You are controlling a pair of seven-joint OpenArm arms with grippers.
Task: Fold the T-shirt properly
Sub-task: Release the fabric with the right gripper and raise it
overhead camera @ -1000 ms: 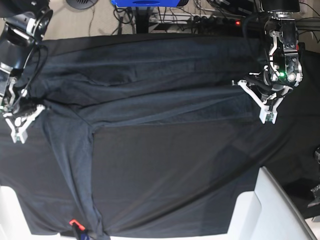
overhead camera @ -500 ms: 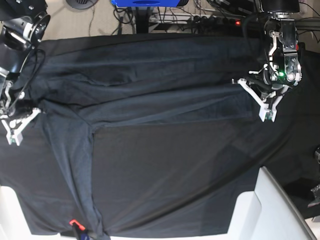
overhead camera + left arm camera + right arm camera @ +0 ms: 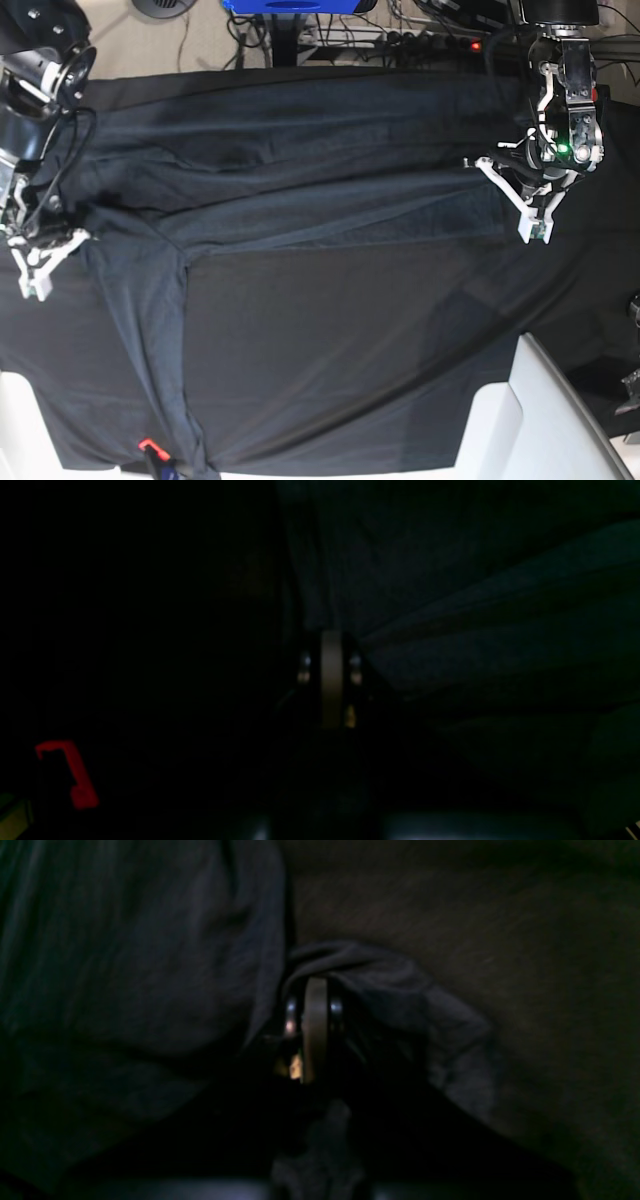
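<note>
Looking from the left wrist camera, the picture is very dark. The left tool [image 3: 330,645] has its two pale fingers pressed flat together, so it is clenched, and its tip stands at the edge of the T-shirt [image 3: 475,605], whose grey-blue folds fill the upper right part. Whether cloth is caught between the fingers, I cannot tell here. A small red clip [image 3: 67,772] is at the lower left.

From the right wrist camera, the right tool [image 3: 315,990] is also clenched. A bunched fold of the T-shirt [image 3: 125,965] is wrapped around its tip, so it is grasping the fabric. The rest of the shirt lies to the left, and the darker cloth [image 3: 475,915] that covers the worktop is to the right.

From the base camera, the T-shirt [image 3: 300,190] is spread wide over the upper and middle part of the worktop, with long wrinkles that run from side to side, and one strip of it goes down toward the near edge at the left. The right tool [image 3: 38,270] is at the left side, on the shirt's edge there. The left tool [image 3: 532,215] is at the right side, on the opposite edge. The two tools are well apart. The black cloth [image 3: 350,360] covers the worktop below the shirt. A white panel [image 3: 530,420] is at the lower right corner.
</note>
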